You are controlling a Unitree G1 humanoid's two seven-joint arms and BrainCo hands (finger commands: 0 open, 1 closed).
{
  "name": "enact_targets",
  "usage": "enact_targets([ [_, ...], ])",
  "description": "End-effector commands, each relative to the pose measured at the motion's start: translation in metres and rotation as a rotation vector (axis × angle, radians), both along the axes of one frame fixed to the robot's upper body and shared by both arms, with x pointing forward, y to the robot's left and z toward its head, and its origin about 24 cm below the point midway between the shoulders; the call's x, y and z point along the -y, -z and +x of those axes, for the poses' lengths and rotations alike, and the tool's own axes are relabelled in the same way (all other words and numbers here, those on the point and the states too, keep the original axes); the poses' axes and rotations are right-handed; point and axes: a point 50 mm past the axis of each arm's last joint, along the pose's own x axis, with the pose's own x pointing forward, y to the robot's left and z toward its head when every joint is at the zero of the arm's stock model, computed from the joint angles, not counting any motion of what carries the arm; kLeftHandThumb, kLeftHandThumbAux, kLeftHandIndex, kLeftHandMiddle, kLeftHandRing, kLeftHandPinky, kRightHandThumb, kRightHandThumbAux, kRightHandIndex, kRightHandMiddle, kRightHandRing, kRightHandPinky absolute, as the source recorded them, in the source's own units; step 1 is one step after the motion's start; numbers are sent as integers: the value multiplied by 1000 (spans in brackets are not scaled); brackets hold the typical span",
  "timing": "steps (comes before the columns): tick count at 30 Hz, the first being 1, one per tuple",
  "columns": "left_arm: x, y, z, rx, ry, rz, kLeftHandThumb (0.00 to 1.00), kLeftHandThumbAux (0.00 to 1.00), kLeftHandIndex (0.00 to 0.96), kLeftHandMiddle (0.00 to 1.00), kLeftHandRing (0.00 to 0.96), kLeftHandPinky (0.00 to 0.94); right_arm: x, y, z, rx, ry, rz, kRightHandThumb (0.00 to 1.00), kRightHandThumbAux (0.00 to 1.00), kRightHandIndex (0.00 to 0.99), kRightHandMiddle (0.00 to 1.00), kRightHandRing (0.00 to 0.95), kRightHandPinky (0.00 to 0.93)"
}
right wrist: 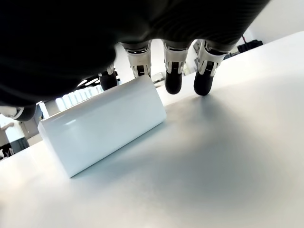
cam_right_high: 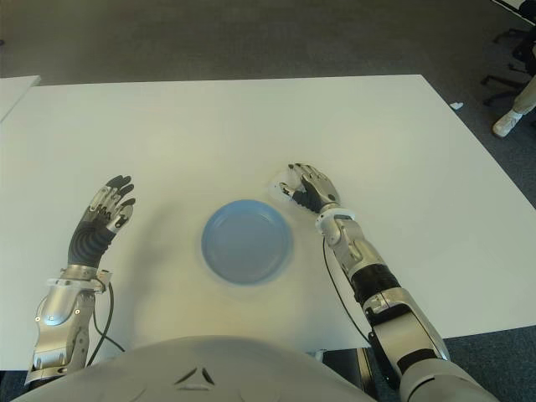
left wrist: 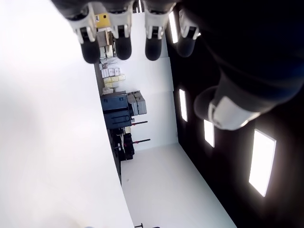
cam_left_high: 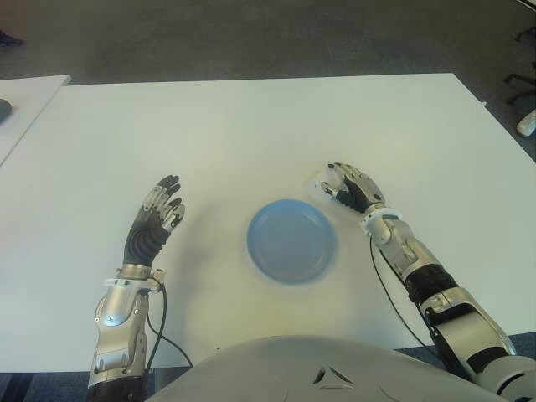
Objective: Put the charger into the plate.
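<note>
Over the white table (cam_left_high: pixel 251 134), from the head cameras, the right hand (cam_left_high: pixel 352 188) is arched over the white charger (cam_left_high: pixel 322 188), just beyond the blue plate's (cam_left_high: pixel 291 240) rim; the left hand (cam_left_high: pixel 159 213) shows well left of the plate, fingers spread, holding nothing. Right wrist view now: the charger (right wrist: pixel 102 124) lies flat on the table, fingertips (right wrist: pixel 174 81) hanging behind it, not yet clamped. Best, I'd say, to pinch its long sides squarely before lifting toward the plate.
</note>
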Motion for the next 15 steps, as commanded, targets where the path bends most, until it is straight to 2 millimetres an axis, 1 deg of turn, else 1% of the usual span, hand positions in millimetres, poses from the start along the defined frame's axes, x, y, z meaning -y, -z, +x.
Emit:
enact_targets([
  [1,-2,-1,-2,-13,1,5,396,594,65,83,85,130,7,10,-7,-59,30,-11,332,108,0,0,0,0],
  [15,-2,-3,-5,-12,1,6,396,594,65,83,85,130,12,13,-14,-74,34,-13,336,108,0,0,0,0],
])
